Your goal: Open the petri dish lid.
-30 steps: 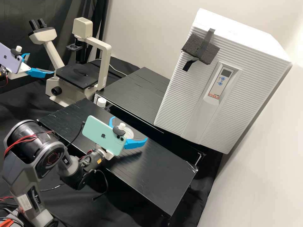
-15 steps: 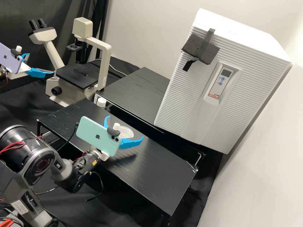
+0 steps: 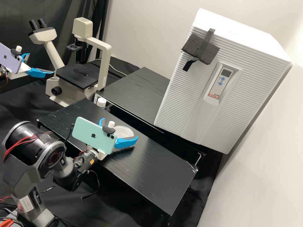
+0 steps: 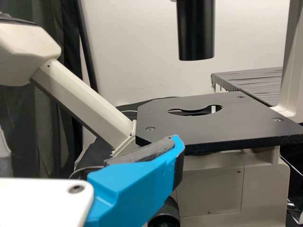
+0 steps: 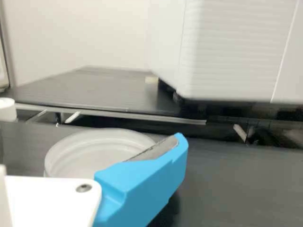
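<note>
"High view, item one?"

"Petri dish (image 3: 125, 130), round, pale, flat on the black counter (image 3: 154, 173). Lid on or off: cannot tell from where I stand."

"Item two?"

"Right tool (image 3: 120, 128), fingers spread wide, near the dish."

"Item three?"

"Left tool (image 3: 41, 63), likewise wide, near the microscope (image 3: 102, 67)."

"Remainder?"

"One ribbed white cabinet (image 3: 252, 82); one white cap (image 3: 101, 101), near the counter's far edge."

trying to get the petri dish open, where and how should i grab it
I'd grip the petri dish high on its round side wall, at two opposite points, coming in low from the side where the right gripper hovers. It lies flat on the black table, and its raised, circular rim should give the fingers an edge on either side.
</note>
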